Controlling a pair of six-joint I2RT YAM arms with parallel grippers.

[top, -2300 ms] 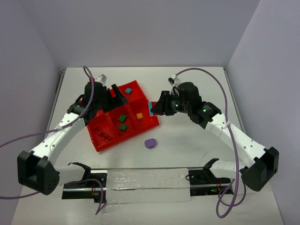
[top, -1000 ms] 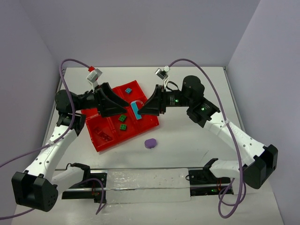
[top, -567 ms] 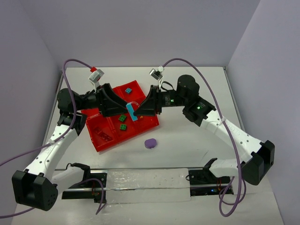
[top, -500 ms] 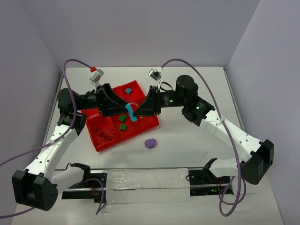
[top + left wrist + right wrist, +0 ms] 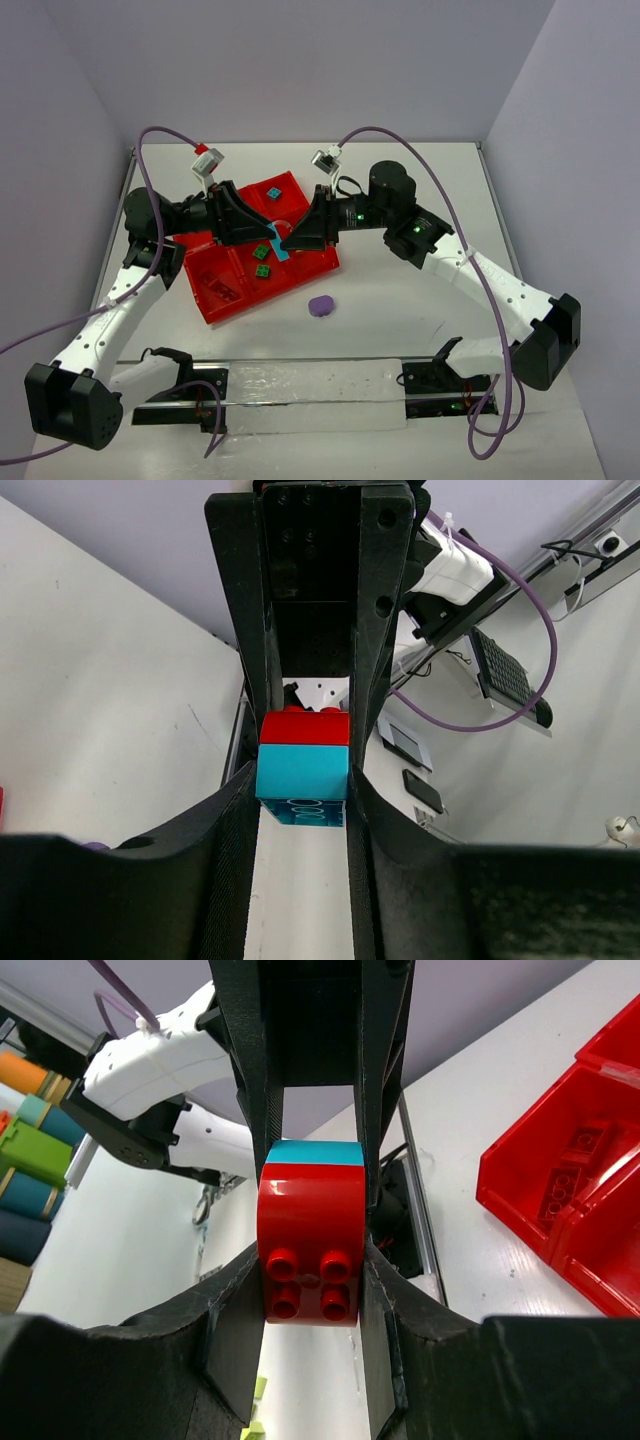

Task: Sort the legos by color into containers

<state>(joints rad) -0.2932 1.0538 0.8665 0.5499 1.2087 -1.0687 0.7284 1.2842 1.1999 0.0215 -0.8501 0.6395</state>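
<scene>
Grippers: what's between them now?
A red brick joined to a teal brick, held by the left gripper and right gripper; both wrist views show it.

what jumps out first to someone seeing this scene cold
The left gripper and right gripper meet nose to nose above the red tray, both clamped on one joined red-and-teal lego pair. A lone purple lego lies on the white table just in front of the tray.
</scene>
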